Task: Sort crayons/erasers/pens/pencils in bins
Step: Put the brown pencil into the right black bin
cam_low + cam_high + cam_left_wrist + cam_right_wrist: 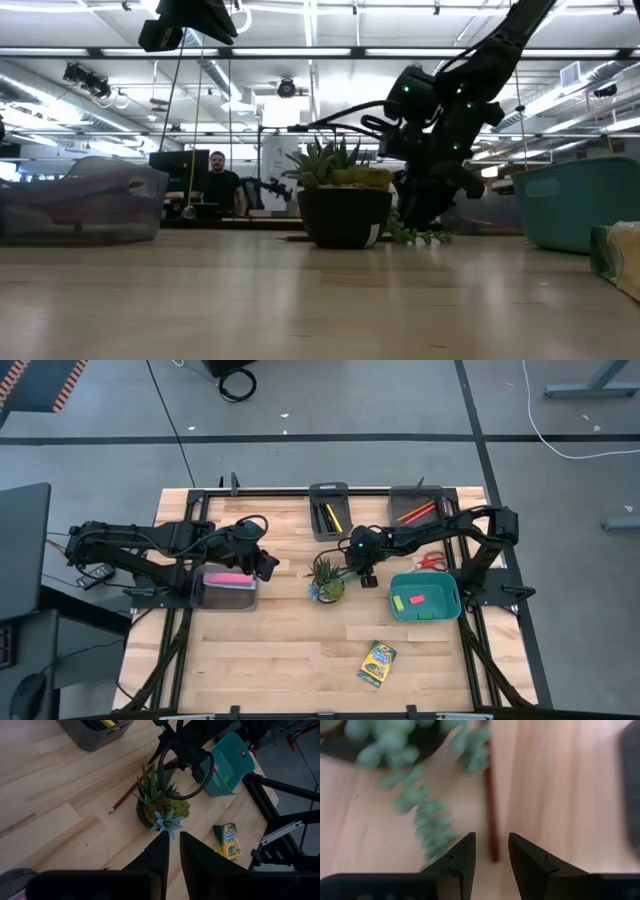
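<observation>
A: While the right gripper [491, 851] hangs low over the table just beside the potted plant [326, 578], we see its fingers [461, 861] parted with a gap between them. A thin reddish pencil [491, 815] lies on the wood in line with that gap, its tip just ahead of the fingertips. Nothing is pinched.

B: Agreed. In the left wrist view we see the same pencil [131, 791] flat on the table, one end running up under the plant's leaves. Left side?

A: Left gripper [173, 851] sits above the grey bin [226, 591] at the table's left, the one with the long pink bar [229, 577] in it. Its fingers are nearly together, a narrow slit between them, and we see nothing held.

B: Where do we have the rest?

A: The dark narrow bin [329, 497] at the far edge holds black pens and a yellow one [333, 517]. The grey bin [414, 503] next to it holds red and orange pencils [418, 512]. The teal bin [425, 596] by the right arm holds erasers: yellow [398, 601], pink [417, 598], green [426, 613].

B: Crayons?

A: The crayon box [377, 664] lies flat on the near part of the table, outside every bin. Red-handled scissors [430, 561] lie just behind the teal bin.

B: In the low view we also see a person [216, 186] in the room behind the table.
</observation>
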Robot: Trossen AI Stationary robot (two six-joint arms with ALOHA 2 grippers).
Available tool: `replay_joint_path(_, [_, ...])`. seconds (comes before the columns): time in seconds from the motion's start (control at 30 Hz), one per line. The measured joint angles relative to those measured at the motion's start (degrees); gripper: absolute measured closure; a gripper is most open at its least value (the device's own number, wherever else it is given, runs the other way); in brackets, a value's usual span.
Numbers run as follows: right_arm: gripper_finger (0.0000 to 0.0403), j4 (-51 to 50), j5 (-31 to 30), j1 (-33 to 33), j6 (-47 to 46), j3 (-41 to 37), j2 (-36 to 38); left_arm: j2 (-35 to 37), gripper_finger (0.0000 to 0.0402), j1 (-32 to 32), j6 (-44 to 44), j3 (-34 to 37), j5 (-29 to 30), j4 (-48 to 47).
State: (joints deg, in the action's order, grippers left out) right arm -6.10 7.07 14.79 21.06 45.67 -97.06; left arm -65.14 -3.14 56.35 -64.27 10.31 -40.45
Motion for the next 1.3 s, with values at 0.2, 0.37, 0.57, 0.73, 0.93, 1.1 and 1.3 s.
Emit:
replay_joint_path(0.2, [0.0281, 0.06, 2.64, 0.13, -0.19, 0.32, -3.01, 0.00, 0.0353, 0.00, 0.30, 0.00, -0.04, 0.06])
replay_joint_path(0.37, [0.0289, -1.50, 1.26, 0.11, -0.09, 0.37, -3.23, 0.00, 0.0350, 0.00, 1.53, 0.00, -0.04, 0.07])
replay_joint_path(0.57, [0.0324, -4.42, 0.29, 0.46, 1.33, 0.61, -3.21, 0.00, 0.0351, 0.00, 1.51, 0.00, -0.04, 0.05])
replay_joint_path(0.73, [0.0369, -4.97, -0.02, 0.46, 1.75, 0.59, -3.21, 0.00, 0.0350, 0.00, 1.66, 0.00, -0.05, 0.05])
replay_joint_path(0.93, [0.0386, -9.26, -1.90, 1.38, 3.19, 0.49, -1.51, 0.00, 0.0356, 0.00, 2.39, 0.00, -0.07, 0.03])
replay_joint_path(1.1, [0.0389, -17.64, -5.37, 4.68, 2.77, 0.00, 2.30, 0.00, 0.0354, 0.00, 1.07, 0.00, -0.04, 0.00])
replay_joint_path(1.3, [0.0394, -31.27, -5.97, 9.25, 4.44, -0.60, 8.62, 0.00, 0.0358, 0.13, -0.69, 0.00, 0.07, -0.02])
